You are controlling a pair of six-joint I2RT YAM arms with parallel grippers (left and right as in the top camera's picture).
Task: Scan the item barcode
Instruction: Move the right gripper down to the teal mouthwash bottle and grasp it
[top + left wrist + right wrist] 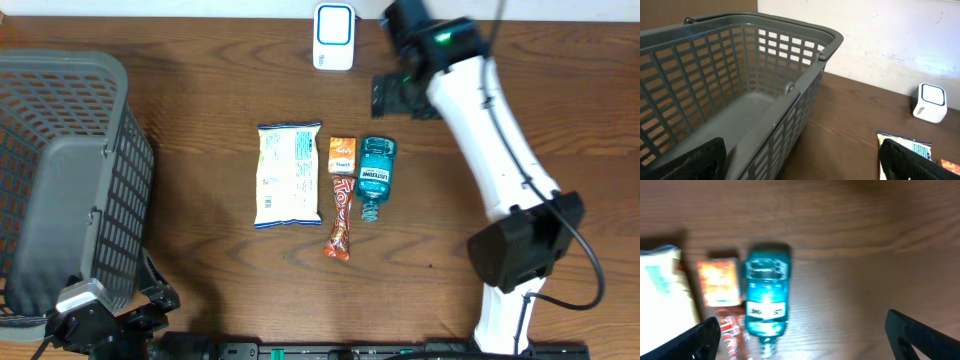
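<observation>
1. Left hand (802,150): nearest the front edge, well to the left of the bottle (375,175). Its fingers (690,162) stand wide apart with nothing between them.

2. Basket (60,170): grey plastic lattice, well left of the bottle at the left end of the table (200,80), just beyond the left hand.

3. Bar (340,218): red-brown wrapper, lying flat and lengthwise just left of the bottle's neck. Its near end reaches further forward than the bottle's cap.

4. Bag (289,175): white and pale-yellow snack bag with blue print, lying flat left of the bottle, with the bar and the packet in between.

5. Bottle: teal, on its side near mid-table, with the LISTERINE label facing up. The cap points to the front edge and the base to the far edge.

6. Packet (342,153): small, orange and flat, just beside the bottle's left side at the bar's far end. Whether it touches the bottle cannot be told.

7. Right hand (802,324): over the table just beyond the bottle's base. Its fingers are spread wide and hold nothing. Its wrist view is blurred and looks down on the bottle, packet, bar and bag edge.

8. Scanner (333,37): white with a blue-framed window, farthest back. It stands beyond the bottle and slightly to its left, at the table's far edge, well apart from all four items.
</observation>
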